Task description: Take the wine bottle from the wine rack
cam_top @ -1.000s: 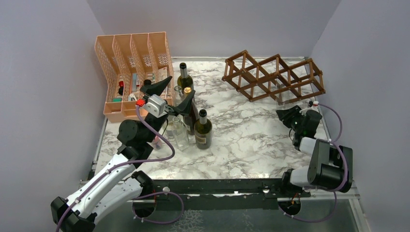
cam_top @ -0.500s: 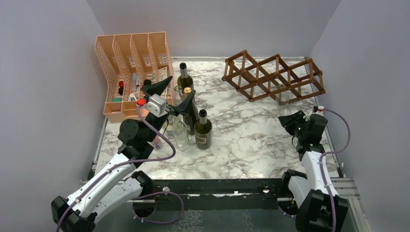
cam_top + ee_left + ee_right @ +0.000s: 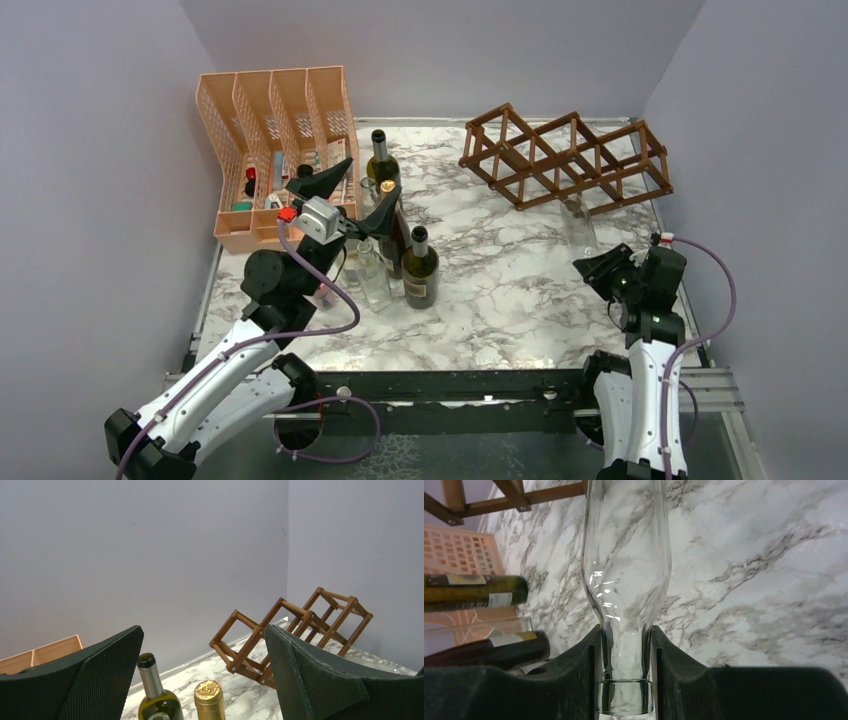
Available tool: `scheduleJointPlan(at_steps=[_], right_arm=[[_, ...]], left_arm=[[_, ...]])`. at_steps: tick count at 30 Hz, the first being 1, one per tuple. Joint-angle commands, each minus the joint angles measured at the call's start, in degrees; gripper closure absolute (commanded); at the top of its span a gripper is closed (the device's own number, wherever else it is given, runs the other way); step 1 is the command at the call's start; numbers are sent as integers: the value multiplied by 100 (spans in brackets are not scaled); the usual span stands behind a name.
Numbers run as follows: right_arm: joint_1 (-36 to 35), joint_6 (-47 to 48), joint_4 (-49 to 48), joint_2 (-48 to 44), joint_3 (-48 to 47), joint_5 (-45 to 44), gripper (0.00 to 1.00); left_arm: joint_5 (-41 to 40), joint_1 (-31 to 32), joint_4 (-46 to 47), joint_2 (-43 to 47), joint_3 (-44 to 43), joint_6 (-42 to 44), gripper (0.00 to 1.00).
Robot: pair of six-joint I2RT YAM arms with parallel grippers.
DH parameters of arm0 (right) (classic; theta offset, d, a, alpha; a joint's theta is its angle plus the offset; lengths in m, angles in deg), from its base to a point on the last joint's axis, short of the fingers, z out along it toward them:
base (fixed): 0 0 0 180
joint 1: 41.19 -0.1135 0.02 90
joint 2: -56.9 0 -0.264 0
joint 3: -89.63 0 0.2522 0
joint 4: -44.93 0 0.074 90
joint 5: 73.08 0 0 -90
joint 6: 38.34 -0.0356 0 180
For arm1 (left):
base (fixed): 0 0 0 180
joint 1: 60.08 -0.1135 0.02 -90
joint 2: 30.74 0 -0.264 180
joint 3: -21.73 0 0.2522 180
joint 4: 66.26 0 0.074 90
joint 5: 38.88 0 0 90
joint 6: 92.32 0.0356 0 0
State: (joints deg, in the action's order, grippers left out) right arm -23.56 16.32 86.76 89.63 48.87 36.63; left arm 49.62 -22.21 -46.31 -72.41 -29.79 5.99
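The dark brown wooden wine rack (image 3: 565, 155) stands at the back right of the marble table and also shows in the left wrist view (image 3: 295, 625) and the right wrist view (image 3: 519, 497). A clear glass wine bottle (image 3: 578, 222) lies in front of it, its base end at the rack's lower front bars. My right gripper (image 3: 600, 268) is shut on the neck of this bottle (image 3: 626, 555), one finger on each side just above the lip, as the right wrist view (image 3: 624, 650) shows. My left gripper (image 3: 355, 197) is open and empty above a group of standing bottles, also in its own view (image 3: 202, 630).
A peach mesh file organizer (image 3: 275, 120) stands at the back left. Beside it stand a green bottle (image 3: 380, 160), a gold-capped bottle (image 3: 388, 190), a dark bottle (image 3: 420, 270) and a clear bottle (image 3: 372, 275). Grey walls close the table on three sides.
My right gripper has drawn back toward the near edge, and the clear bottle has slid out from the rack with it. The left arm has barely moved.
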Motion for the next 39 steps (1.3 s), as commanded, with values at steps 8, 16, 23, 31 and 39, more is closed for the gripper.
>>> scheduleJointPlan(at_steps=[8,16,23,31,39], right_arm=[[-375,891,1500,174,-961,1106,99],[-912,1479,1776,1231,-1536,2320,99],[-2101,2020,2515,2116,-2905,2094,99],[-2534,2100,2719,2126,-3179,1673,99],[-2685,2013,3074,1675,-3302,1433,99]], left_arm=[[1462,-29,-601,-404,-983,-856,1],[2311,226,-2410,-1368,-2535,-561,1],[1321,2092,-3832,-2562,-3609,565,1],[1047,2874,-4283,-3427,-3898,479,1],[713,3267,-5480,-4343,-4562,1387,1]])
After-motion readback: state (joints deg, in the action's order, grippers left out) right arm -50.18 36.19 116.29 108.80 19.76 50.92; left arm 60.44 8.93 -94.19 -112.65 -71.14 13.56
